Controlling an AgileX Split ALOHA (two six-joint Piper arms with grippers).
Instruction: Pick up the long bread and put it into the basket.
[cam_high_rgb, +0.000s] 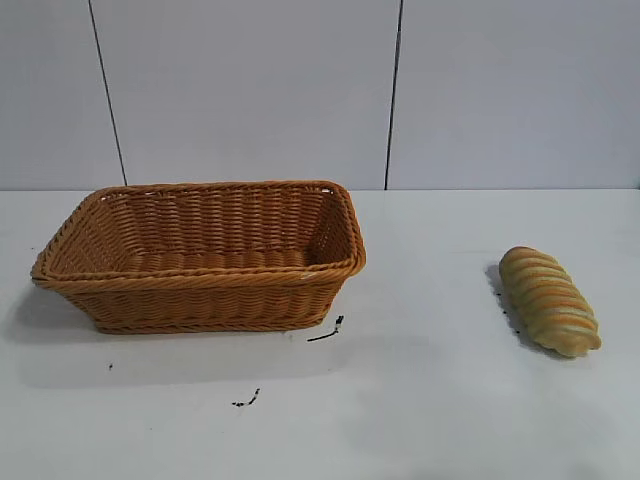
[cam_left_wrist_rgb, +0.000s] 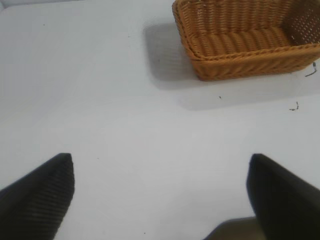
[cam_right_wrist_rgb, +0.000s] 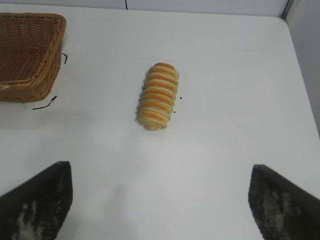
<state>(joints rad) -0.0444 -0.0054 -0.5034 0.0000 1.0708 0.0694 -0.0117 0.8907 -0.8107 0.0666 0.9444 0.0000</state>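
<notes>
The right gripper (cam_right_wrist_rgb: 160, 200), fingers spread wide to straddle it, faces the striped golden long bread (cam_right_wrist_rgb: 158, 96) at frame centre; the orange-brown wicker basket (cam_right_wrist_rgb: 50, 60) sits upper left.

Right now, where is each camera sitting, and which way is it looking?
Exterior view: outside the rig, looking across the table at the basket and long bread; no arm shows.
Left wrist view: on the left arm, looking down past the open left gripper toward the basket.
Right wrist view: on the right arm, open right gripper facing the long bread.
All three views share the basket.
</notes>
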